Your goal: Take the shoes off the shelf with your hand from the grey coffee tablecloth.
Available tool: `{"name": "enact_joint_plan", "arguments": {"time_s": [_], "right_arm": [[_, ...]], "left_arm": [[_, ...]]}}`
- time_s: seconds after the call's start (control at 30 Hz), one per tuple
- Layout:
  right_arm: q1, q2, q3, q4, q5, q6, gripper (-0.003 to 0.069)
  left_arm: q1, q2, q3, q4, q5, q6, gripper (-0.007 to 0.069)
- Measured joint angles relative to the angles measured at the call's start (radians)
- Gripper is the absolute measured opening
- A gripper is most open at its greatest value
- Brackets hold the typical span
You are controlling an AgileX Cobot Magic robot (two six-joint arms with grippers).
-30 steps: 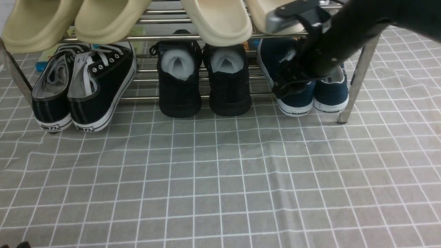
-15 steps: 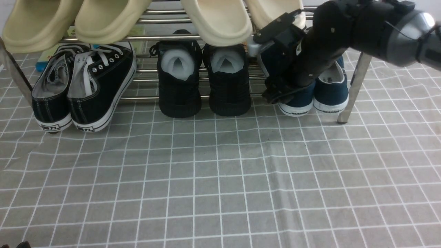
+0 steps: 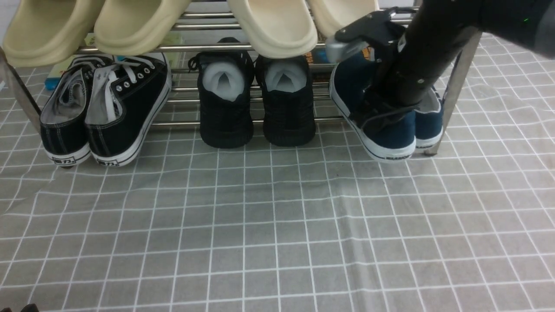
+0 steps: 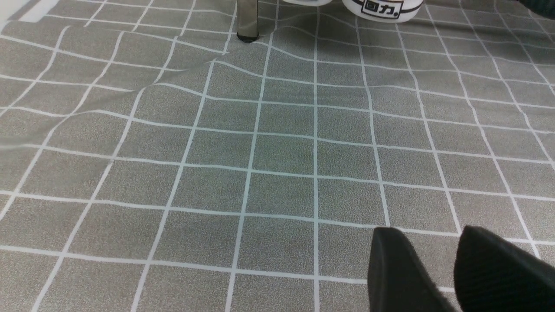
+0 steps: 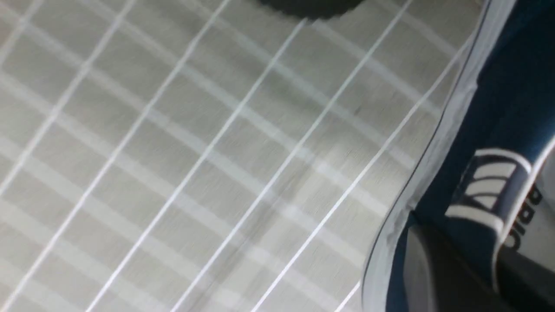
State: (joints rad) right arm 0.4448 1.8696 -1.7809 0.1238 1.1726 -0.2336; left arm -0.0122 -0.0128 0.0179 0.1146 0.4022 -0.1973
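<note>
Grey-brown tablecloth with thin white grid (image 3: 277,225): covers the table, slightly wrinkled.
Shiny steel-tube shoe shelf (image 3: 177,124): far side, two tiers.
Bulky black right arm (image 3: 433,47): reaches down at the shelf's right end.
Navy blue canvas slip-on shoes with white soles (image 3: 392,132): lower tier, right end; the left one's heel is nearer than its mate's.
Right fingers (image 5: 433,268): clamped on that heel.
Left fingers (image 4: 394,268): apart, over bare cloth.

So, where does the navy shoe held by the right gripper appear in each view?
Front view: the navy shoe is right of centre, upper half.
Left wrist view: not in it.
Right wrist view: along the right edge.
Shared landmark: the grey checked tablecloth.
</note>
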Motion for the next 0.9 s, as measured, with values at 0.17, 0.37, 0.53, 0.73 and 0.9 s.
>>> {"name": "enact_joint_plan", "arguments": {"time_s": [0.17, 0.37, 0.53, 0.73, 0.9], "right_arm": [[0.017, -0.080, 0.001, 0.045, 0.093, 0.023, 0.0034], [0.043, -0.191, 0.066, 0.043, 0.090, 0.076, 0.0034], [0.112, -0.343, 0.276, 0.040, 0.090, 0.152, 0.0034], [0.208, -0.415, 0.519, 0.052, 0.038, 0.203, 0.0034], [0.228, -0.392, 0.621, 0.049, -0.159, 0.214, 0.0034]], "left_arm": [[0.000, 0.000, 0.000, 0.000, 0.000, 0.000, 0.0240], [0.000, 0.000, 0.000, 0.001, 0.000, 0.000, 0.0240], [0.000, 0.000, 0.000, 0.001, 0.000, 0.000, 0.0240], [0.000, 0.000, 0.000, 0.001, 0.000, 0.000, 0.0240], [0.000, 0.000, 0.000, 0.001, 0.000, 0.000, 0.0240]]}}
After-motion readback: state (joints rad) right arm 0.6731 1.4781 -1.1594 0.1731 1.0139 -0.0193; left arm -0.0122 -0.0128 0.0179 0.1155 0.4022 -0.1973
